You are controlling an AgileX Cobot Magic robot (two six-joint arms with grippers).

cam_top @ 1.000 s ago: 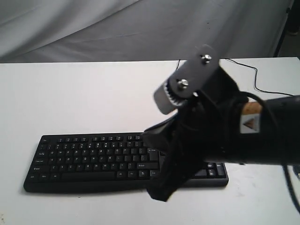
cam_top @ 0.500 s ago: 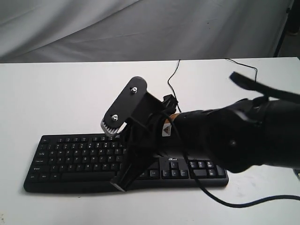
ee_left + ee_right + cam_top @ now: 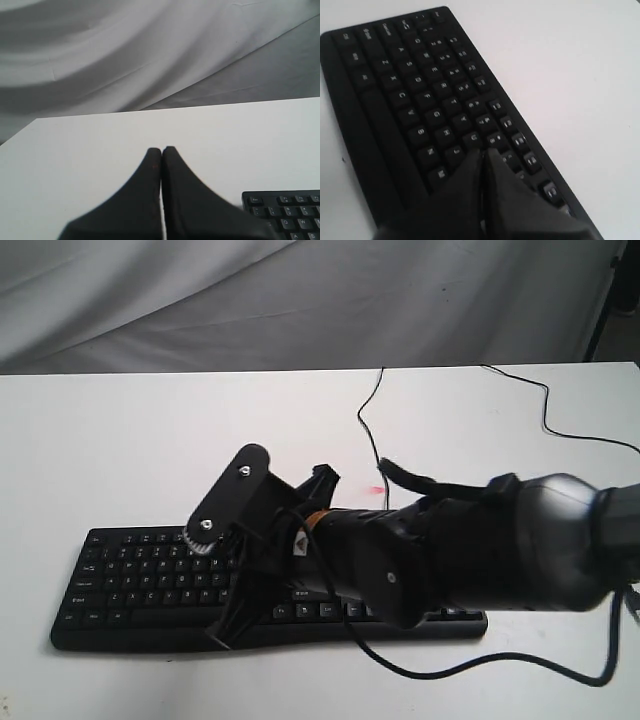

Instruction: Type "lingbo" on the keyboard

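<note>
Right pincer (image 3: pixel 482 152) is pressed shut, holding nothing; the keyboard (image 3: pixel 395 100) lies flat right beneath its tips, which point down among the letter keys near U and J; left pincer (image 3: pixel 161 150) also shut, over bare table (image 3: pixel 75 150), the keyboard's corner off beside it.

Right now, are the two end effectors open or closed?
Left end effector: closed, holding nothing.
Right end effector: closed, empty, over the keyboard.
</note>
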